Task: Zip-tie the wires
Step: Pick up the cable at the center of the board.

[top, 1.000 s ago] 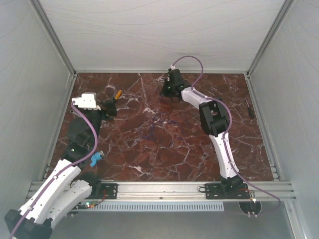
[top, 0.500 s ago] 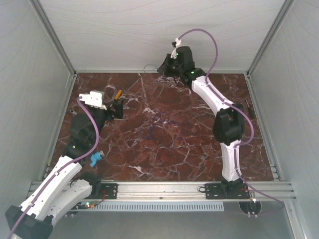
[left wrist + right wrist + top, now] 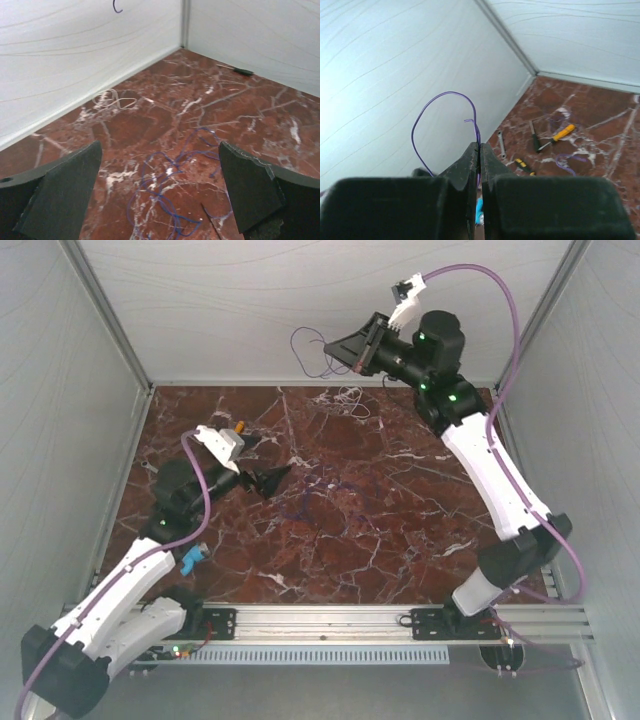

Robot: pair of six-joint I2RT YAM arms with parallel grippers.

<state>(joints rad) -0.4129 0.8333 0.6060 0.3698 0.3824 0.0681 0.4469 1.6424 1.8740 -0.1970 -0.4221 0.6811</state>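
My right gripper [image 3: 335, 350] is raised high at the back wall and shut on a hair-thin purple wire [image 3: 294, 344] that loops out to its left. The right wrist view shows the closed jaws [image 3: 480, 148] with that loop [image 3: 427, 110] above them. A small whitish wire bundle [image 3: 350, 396] lies on the marble by the back wall, and it also shows in the left wrist view [image 3: 114, 101]. My left gripper [image 3: 275, 480] is open and empty, high over thin blue wire loops [image 3: 170, 187]. A thin dark strip [image 3: 210, 220], maybe the zip tie, lies beside them.
An orange-handled screwdriver [image 3: 237, 428] [image 3: 561, 133], a wrench [image 3: 501, 143] and other small tools [image 3: 534, 135] lie at the back left. A blue object [image 3: 193, 557] sits by the left arm. A black tool [image 3: 243, 71] lies near the right wall. White walls enclose three sides.
My right arm has risen from the table at the back and swung up and right, lifting the purple wire. My left gripper has moved right toward the table's middle.
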